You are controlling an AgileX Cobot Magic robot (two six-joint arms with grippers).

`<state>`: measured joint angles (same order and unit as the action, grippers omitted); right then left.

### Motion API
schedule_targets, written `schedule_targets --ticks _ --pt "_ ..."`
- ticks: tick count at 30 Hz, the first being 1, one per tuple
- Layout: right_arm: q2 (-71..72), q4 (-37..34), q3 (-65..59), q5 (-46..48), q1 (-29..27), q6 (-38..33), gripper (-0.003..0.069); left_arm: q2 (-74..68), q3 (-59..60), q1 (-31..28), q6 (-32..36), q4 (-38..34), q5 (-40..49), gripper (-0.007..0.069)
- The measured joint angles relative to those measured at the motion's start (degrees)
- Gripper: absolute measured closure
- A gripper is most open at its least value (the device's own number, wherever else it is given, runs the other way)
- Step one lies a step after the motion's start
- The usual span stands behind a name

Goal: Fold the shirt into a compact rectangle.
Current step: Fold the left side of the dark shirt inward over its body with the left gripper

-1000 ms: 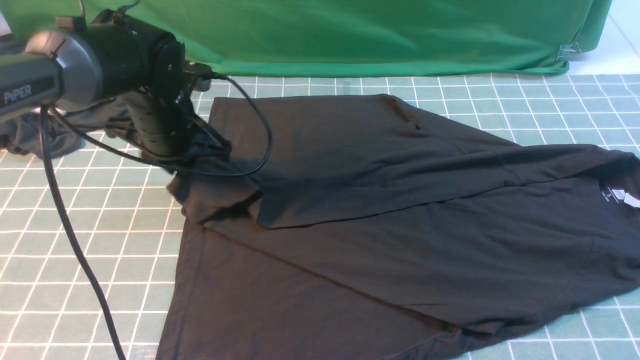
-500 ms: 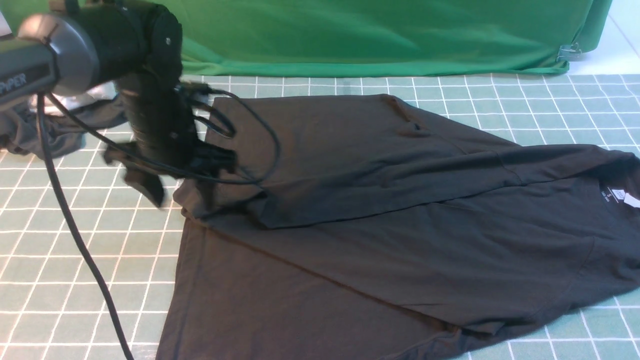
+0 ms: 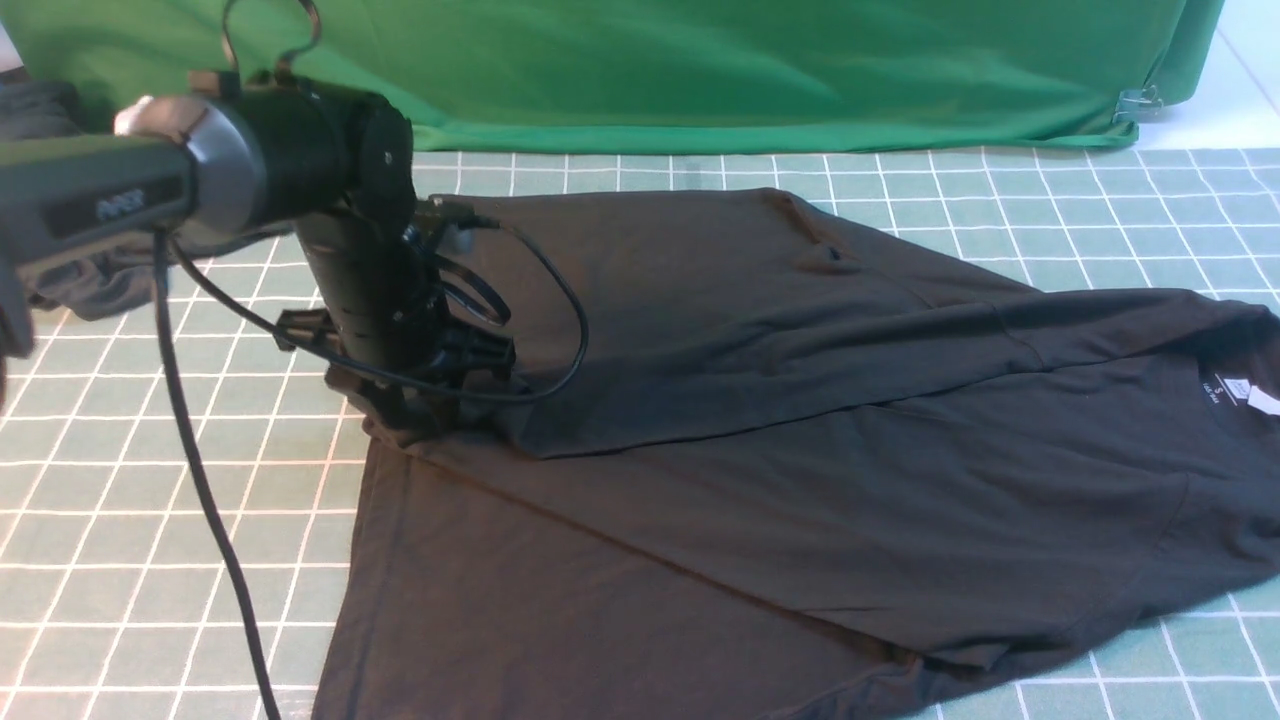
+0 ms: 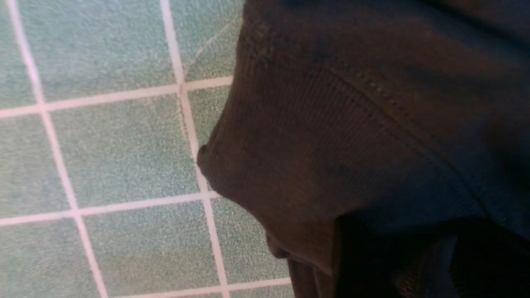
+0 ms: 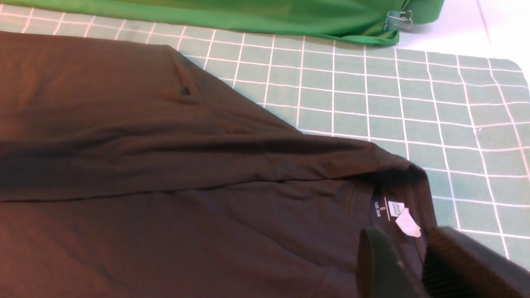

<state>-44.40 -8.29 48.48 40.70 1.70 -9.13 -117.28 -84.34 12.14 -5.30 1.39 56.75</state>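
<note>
Left end effector (image 3: 408, 405), seen from the front, is down on the left corner of the folded-over flap of the shirt (image 3: 800, 480), left of centre in the frame. Its dark fingers merge with the dark fabric, so I cannot tell whether it is open or gripping. The arm's wrist and a looping black cable (image 3: 200, 480) cover that corner. A green cloth (image 3: 700, 70) hangs across the top, with a metal clip (image 3: 1138, 102) at the upper right. A dark grey garment (image 3: 90, 285) lies at the left edge behind the arm. The shirt spreads over the gridded tabletop (image 3: 150, 480) from centre to right edge. It is black, its upper part folded down toward the middle, with a white neck label (image 3: 1262, 400) at the right edge.

Left wrist view: a stitched hem of the shirt (image 4: 352, 124) fills the right half, lying on the tabletop (image 4: 103, 145).

Right wrist view: the right end effector (image 5: 418, 269), at the lower right, is over the collar area of the shirt (image 5: 165, 165). Its fingers are a little apart with nothing between them. The neck label (image 5: 408, 225) sits just beyond them.
</note>
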Motion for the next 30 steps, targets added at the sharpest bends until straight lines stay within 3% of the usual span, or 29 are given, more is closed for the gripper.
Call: schedule_targets --ticks 5,7,19,30 --pt "0.0 0.0 0.0 0.0 0.0 0.0 0.0492 -0.41 -0.26 0.0 1.26 0.5 1.15 0.0551" --pt "0.0 0.0 0.0 0.0 0.0 0.0 0.0492 -0.3 -0.38 0.0 1.43 1.3 1.64 0.0596" --pt "0.0 0.0 0.0 0.0 0.0 0.0 0.0484 3.81 -0.32 0.0 3.63 3.73 11.94 0.0611" --pt "0.0 0.0 0.0 0.0 0.0 0.0 0.0477 5.27 3.91 0.0 2.79 10.19 12.74 0.061"
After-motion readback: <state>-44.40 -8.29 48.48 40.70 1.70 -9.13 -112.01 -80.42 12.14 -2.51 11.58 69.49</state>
